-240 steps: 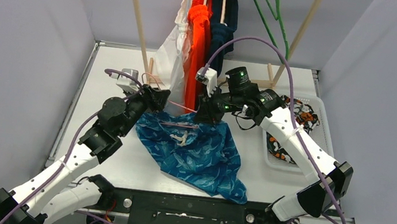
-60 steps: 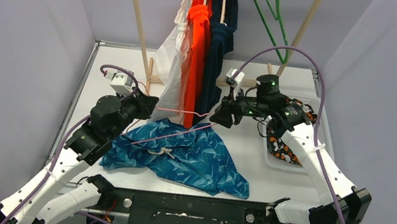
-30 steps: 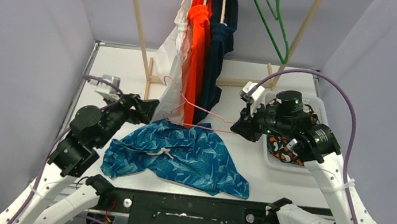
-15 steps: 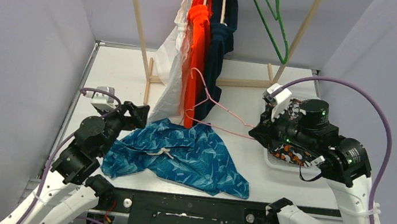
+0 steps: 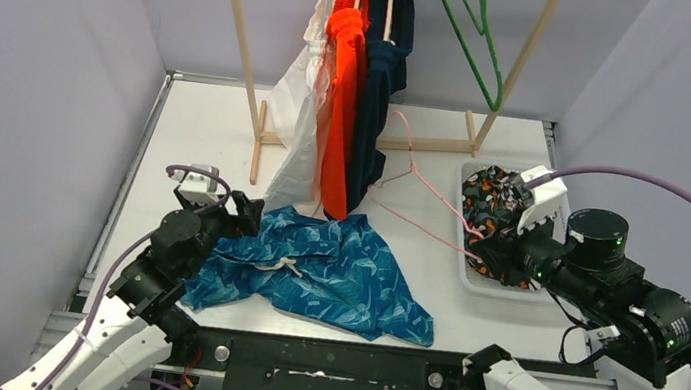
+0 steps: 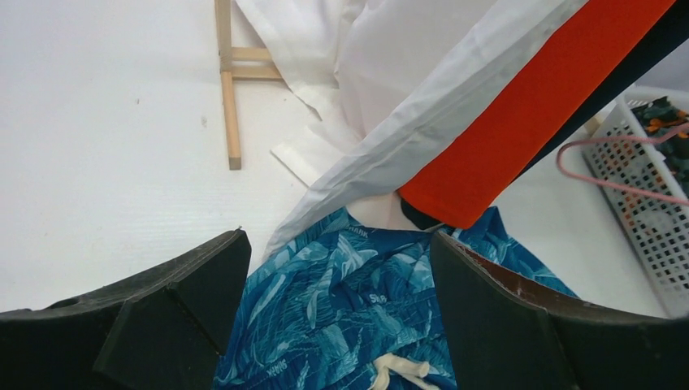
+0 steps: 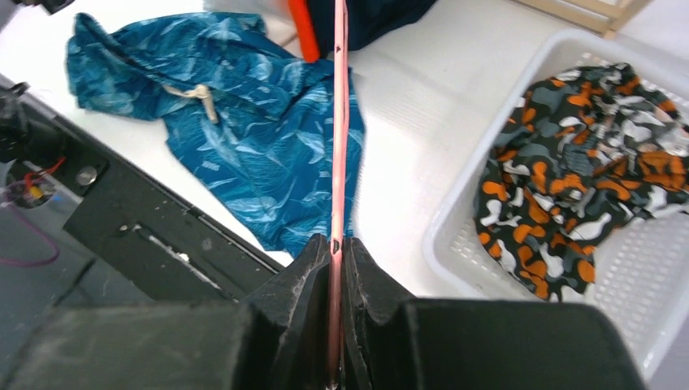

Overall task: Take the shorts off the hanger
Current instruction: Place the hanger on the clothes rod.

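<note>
The blue leaf-patterned shorts [image 5: 311, 271] lie crumpled on the table, off the hanger, cream drawstring showing. The pink wire hanger [image 5: 421, 180] is bare and hangs in the air, my right gripper [image 5: 479, 258] shut on its lower corner above the basket's near left edge. In the right wrist view the wire [image 7: 339, 122] runs straight out from the shut jaws [image 7: 337, 244]. My left gripper [image 6: 337, 276] stands open well above the shorts' left end, holding nothing. White [image 5: 296, 118], orange [image 5: 344, 84] and navy shorts [image 5: 385, 59] hang on the rack.
A white basket [image 5: 471, 280] at the right holds camouflage shorts [image 5: 492, 199]. A green hanger [image 5: 474, 30] hangs empty on the wooden rack [image 5: 239, 50], whose feet stand on the table behind the blue shorts. The hanging white shorts [image 6: 390, 122] drape close in front of my left gripper.
My right arm has carried the pink hanger rightward, from over the blue shorts to the basket. The left arm has drawn back toward the near left edge, its jaws still open.
</note>
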Controlling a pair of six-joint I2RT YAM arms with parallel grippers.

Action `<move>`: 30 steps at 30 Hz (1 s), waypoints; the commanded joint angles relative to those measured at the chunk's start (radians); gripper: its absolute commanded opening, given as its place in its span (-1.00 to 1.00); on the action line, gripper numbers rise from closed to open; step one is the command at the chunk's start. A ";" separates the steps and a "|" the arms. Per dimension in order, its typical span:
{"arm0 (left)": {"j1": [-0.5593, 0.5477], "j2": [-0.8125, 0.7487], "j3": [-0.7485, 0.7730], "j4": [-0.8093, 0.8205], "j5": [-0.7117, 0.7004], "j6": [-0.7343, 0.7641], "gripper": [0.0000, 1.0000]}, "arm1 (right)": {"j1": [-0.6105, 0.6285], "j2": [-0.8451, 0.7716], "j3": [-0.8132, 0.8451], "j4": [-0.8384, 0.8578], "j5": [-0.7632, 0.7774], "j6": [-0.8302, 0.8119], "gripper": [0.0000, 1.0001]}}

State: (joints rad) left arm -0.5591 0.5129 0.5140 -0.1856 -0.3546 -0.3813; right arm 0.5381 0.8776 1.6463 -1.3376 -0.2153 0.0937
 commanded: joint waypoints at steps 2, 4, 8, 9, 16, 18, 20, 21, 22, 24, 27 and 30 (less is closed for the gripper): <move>0.002 -0.022 -0.030 0.062 -0.014 0.065 0.64 | 0.003 0.034 0.049 0.050 0.253 0.017 -1.00; 0.002 -0.015 -0.045 0.068 0.028 0.164 0.70 | 0.003 0.054 0.111 0.151 0.400 0.046 -1.00; 0.002 -0.010 -0.036 0.005 -0.025 0.215 0.71 | 0.003 0.000 0.065 0.462 0.262 0.043 -1.00; 0.002 -0.014 -0.037 0.001 -0.060 0.203 0.71 | 0.003 -0.021 0.012 0.530 0.233 0.037 -1.00; 0.004 -0.054 -0.050 0.014 -0.171 0.207 0.71 | 0.003 -0.072 -0.160 0.779 0.237 0.024 -1.00; 0.005 -0.057 -0.044 -0.006 -0.188 0.223 0.71 | 0.003 -0.072 -0.197 0.819 0.275 0.027 -1.00; 0.005 -0.059 -0.048 -0.004 -0.193 0.225 0.71 | 0.003 -0.070 -0.232 0.872 0.289 0.033 -1.00; 0.005 -0.060 -0.051 -0.001 -0.185 0.227 0.71 | 0.004 -0.065 -0.250 0.899 0.295 0.039 -1.00; 0.005 -0.060 -0.053 0.002 -0.178 0.229 0.71 | 0.003 -0.056 -0.262 0.921 0.302 0.046 -1.00; 0.007 -0.054 -0.052 0.002 -0.168 0.228 0.71 | 0.003 -0.029 -0.274 0.950 0.346 0.067 -1.00; 0.008 -0.045 -0.050 -0.002 -0.169 0.225 0.71 | 0.003 0.011 -0.296 0.981 0.439 0.094 -1.00; 0.012 -0.041 -0.047 -0.002 -0.171 0.222 0.71 | 0.003 0.042 -0.316 1.012 0.507 0.123 -1.00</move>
State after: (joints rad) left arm -0.5560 0.4686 0.4587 -0.2092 -0.5129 -0.1711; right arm 0.5377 0.8837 1.3449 -0.4721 0.1566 0.1684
